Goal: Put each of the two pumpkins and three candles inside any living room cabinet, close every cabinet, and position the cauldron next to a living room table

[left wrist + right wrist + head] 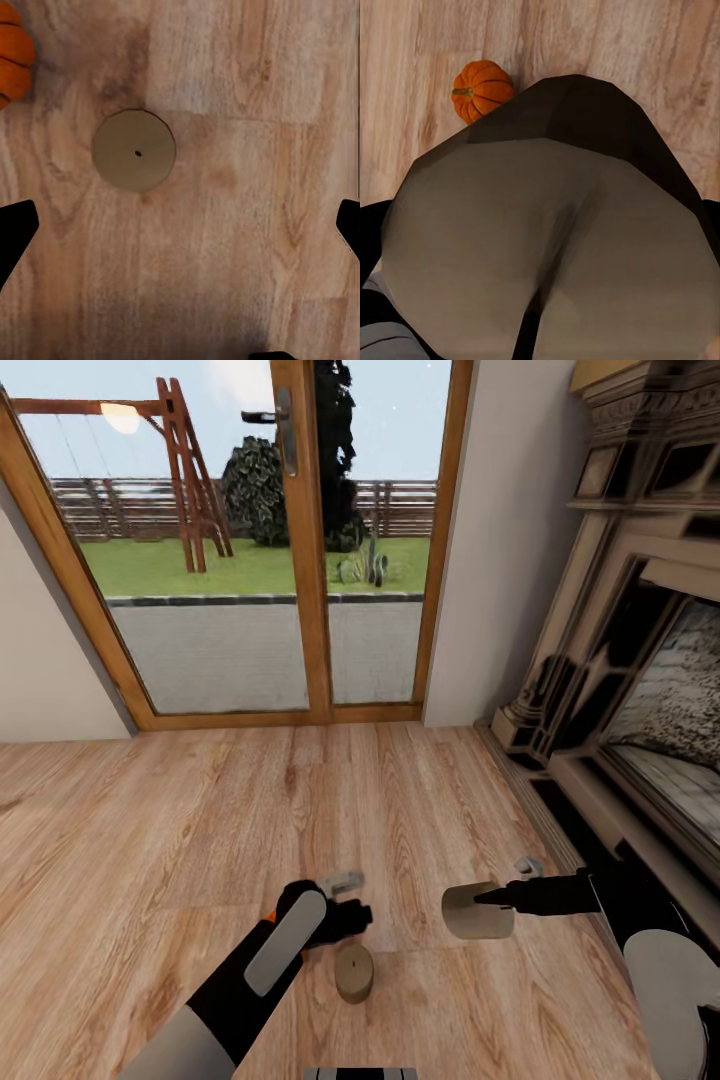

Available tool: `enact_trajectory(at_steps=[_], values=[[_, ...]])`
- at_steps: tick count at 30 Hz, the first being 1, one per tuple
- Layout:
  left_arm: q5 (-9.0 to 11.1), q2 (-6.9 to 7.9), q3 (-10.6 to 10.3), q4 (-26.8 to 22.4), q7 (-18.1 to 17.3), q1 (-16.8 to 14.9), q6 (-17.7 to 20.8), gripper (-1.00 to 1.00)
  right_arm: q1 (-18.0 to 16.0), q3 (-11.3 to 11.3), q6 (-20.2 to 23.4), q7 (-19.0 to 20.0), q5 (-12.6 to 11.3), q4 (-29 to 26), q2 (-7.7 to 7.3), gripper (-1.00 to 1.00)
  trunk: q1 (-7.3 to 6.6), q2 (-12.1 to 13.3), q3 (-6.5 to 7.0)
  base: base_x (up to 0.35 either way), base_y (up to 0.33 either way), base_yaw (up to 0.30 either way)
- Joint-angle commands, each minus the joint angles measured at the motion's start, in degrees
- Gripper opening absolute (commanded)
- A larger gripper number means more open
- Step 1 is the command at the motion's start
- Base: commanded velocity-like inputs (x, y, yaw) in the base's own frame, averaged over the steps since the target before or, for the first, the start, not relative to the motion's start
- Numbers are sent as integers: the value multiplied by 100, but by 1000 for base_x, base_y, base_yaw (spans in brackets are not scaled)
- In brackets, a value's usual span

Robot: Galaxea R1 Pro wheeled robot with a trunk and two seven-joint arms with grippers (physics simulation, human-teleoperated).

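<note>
Head view has the left gripper [345, 900] spread wide and empty above a standing candle [354, 972] at six o'clock, the right gripper [500, 895] clamping another candle [478, 911] at five, so lowering and closing comes next, I judge.

L gripper [345, 900] open (R clamped).

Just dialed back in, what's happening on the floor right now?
The right gripper is shut on a candle, held off the wood floor beside the fireplace. The left gripper hovers open over a second candle standing upright on the floor. A pumpkin sits on the floor nearby.
</note>
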Motion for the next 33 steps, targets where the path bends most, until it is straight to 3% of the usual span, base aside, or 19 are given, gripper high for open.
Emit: enact_trajectory(at_steps=[1,5,9,13,22,33], values=[[41,7,-29,-59,57,-2,2,100,-5,-39,57,41,53,-3,6,-100,-1,-2,-5,0,0,0],[-43,22,-81,-220,197,-4,3,100,-3,-37,60,41,58,-8,7,-100,-1,-2,-5,0,0,0],[-132,38,-78,-540,1009,-9,13,100,-5,-31,67,48,59,-61,7,-100,-1,-2,-5,0,0,0],[-138,31,-71,-839,1505,-18,22,100,-2,-29,68,49,59,-73,7,-100,7,-6,-72,0,0,0],[-86,-4,-72,-840,1524,-23,-5,100,-5,-29,74,41,59,-77,2,-100,30,-18,-271,0,0,0],[-75,-14,-110,-799,1114,-23,0,100,-4,-29,75,48,59,-77,4,-100,58,-33,-515,0,0,0]])
